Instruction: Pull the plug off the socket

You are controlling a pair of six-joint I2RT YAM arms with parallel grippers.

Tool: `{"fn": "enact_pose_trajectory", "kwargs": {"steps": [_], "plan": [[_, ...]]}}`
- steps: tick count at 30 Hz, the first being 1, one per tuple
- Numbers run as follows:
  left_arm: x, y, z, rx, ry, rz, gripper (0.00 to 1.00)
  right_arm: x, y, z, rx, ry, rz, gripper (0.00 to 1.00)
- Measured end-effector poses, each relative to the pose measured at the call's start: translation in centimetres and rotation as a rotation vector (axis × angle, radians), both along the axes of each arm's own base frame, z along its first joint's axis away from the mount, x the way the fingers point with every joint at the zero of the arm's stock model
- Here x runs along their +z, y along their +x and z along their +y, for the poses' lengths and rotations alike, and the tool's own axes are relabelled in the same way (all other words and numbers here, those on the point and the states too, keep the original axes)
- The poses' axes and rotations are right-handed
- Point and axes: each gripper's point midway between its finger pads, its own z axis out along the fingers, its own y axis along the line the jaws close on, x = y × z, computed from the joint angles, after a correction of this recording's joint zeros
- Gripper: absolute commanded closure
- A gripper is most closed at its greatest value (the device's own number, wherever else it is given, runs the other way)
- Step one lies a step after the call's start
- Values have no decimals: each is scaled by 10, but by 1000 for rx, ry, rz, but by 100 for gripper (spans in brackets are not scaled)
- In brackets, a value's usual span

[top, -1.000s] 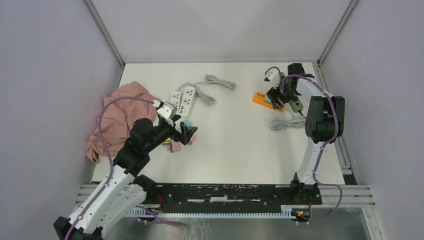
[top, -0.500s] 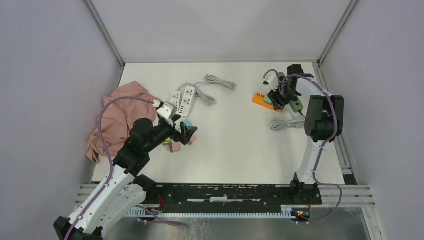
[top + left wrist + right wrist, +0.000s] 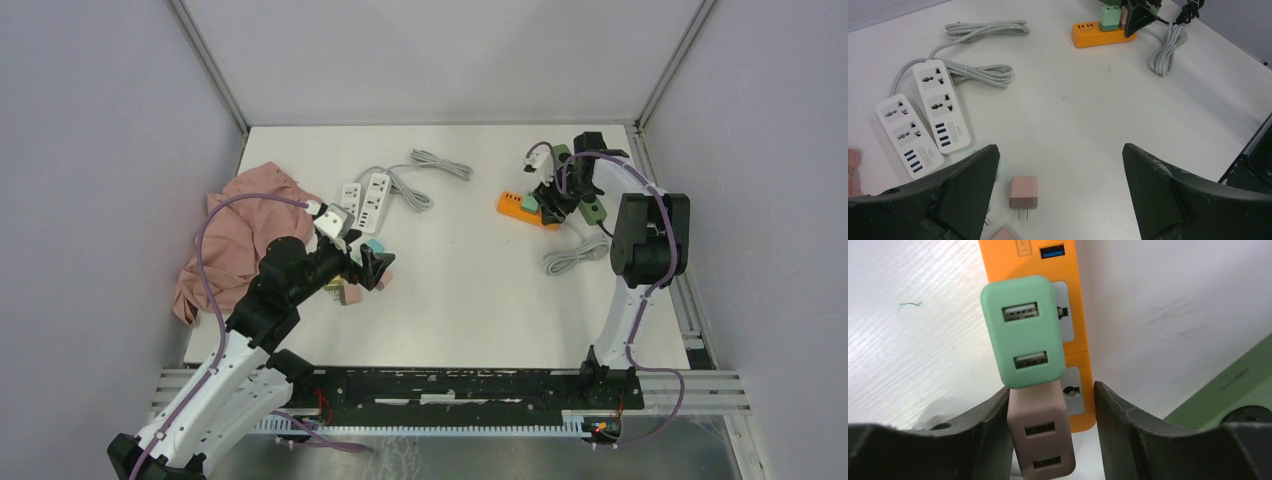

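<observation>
Top external view: reaches right arm [image 3: 640, 240] far out to 2 o'clock on table [image 3: 450, 300], wrist bent down over orange socket strip [image 3: 515, 206]. Leans left arm [image 3: 270, 290] toward 9 o'clock, left gripper [image 3: 1059, 150] spread wide, holding nothing. Pink cloth [image 3: 240, 230] at 9 o'clock, two white strips [image 3: 923, 115] at 11. Has right gripper [image 3: 1050, 390] around pink plug [image 3: 1040, 440] in that orange strip, green plug [image 3: 1023, 330] touching next to it; cannot tell if clamped.

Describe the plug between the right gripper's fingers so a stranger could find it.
On the far right of the table lies an orange power strip. Two blocky plugs stand in it side by side. Yours is the pink one, farther from the USB ports than the green one.
</observation>
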Motion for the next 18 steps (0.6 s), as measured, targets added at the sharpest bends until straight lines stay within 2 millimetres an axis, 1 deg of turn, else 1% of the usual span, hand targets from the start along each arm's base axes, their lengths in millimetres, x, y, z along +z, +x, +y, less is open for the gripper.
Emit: {"fn": "enact_pose_trajectory", "kwargs": {"steps": [5, 9, 12, 18], "plan": [[0, 0, 0, 0, 0, 0, 1, 11, -15, 18, 50, 38, 2, 99], [0, 0, 0, 0, 0, 1, 1, 20, -27, 39, 120, 67, -4, 100], [0, 0, 0, 0, 0, 1, 1, 26, -39, 58, 199, 95, 0, 100], [0, 0, 0, 1, 1, 1, 1, 30, -67, 91, 361, 134, 8, 100]]}}
